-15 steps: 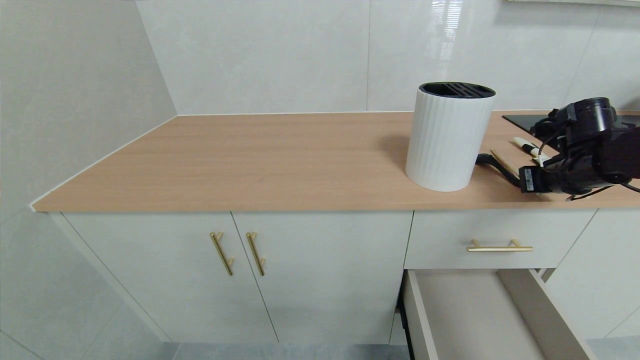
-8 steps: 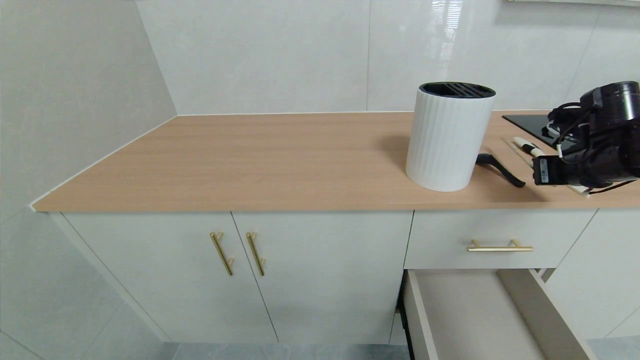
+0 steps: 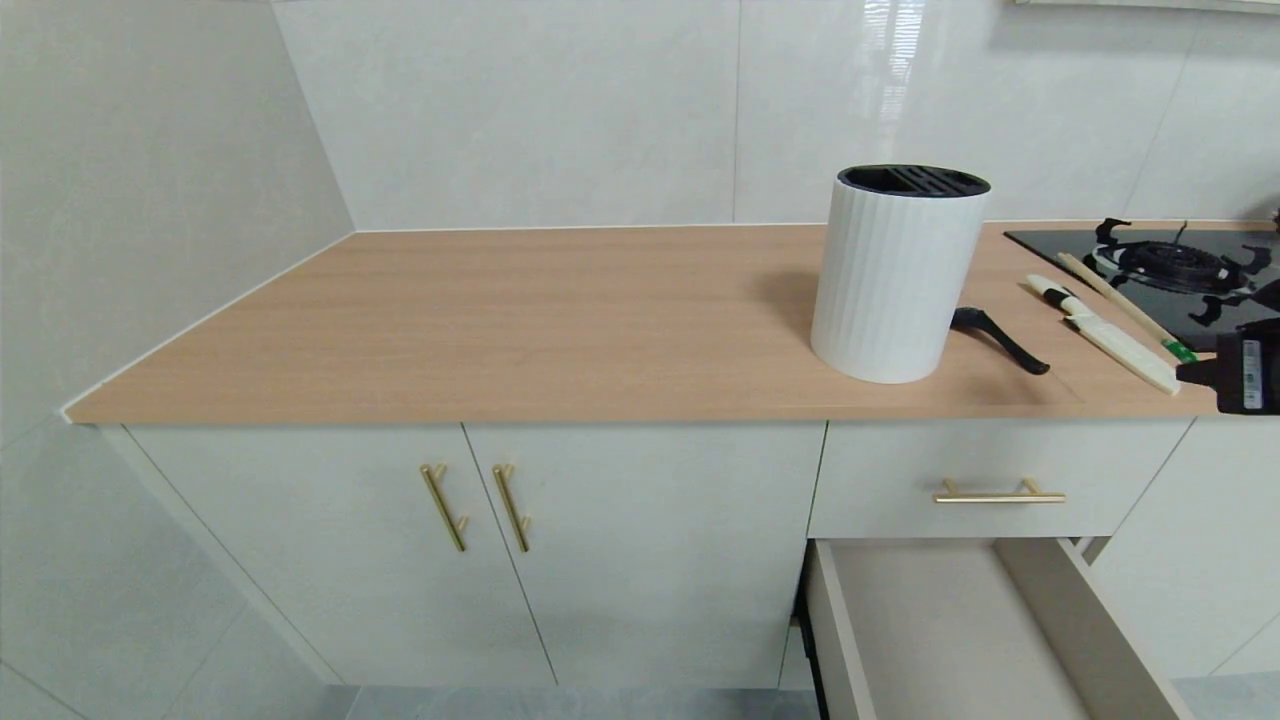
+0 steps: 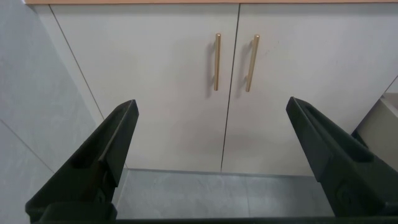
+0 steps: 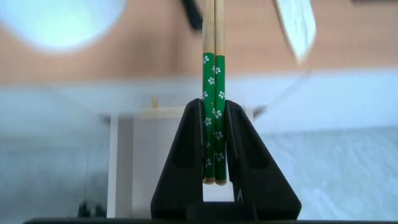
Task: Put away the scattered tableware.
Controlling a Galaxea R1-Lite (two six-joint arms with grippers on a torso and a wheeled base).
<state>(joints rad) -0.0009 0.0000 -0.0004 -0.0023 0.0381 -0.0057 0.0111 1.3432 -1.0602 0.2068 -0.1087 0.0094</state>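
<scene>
One drawer [image 3: 1080, 630] stands open below the bench [image 3: 500, 320], probably to receive tableware. The left end effector [image 4: 211, 124] hangs low before the cupboard doors [image 4: 186, 93], fingers spread wide and empty, well apart from the work.

At the right front of the bench, the right end effector [image 3: 1200, 374] pinches two chopsticks [image 3: 1120, 302] at their green ends, probably so that the long shafts point clear for carrying. The shafts slant back along the hob [image 3: 1170, 262] edge. A knife [image 3: 1100, 335] lies just beside them. A black handle [image 3: 1000, 342] lies next to the white holder [image 3: 897, 275].

The right wrist view confirms the pinch, with both sticks side by side between the pads [image 5: 239, 149]. The head view supplies the layout. Neither view settles whether the tips rest on the bench.
</scene>
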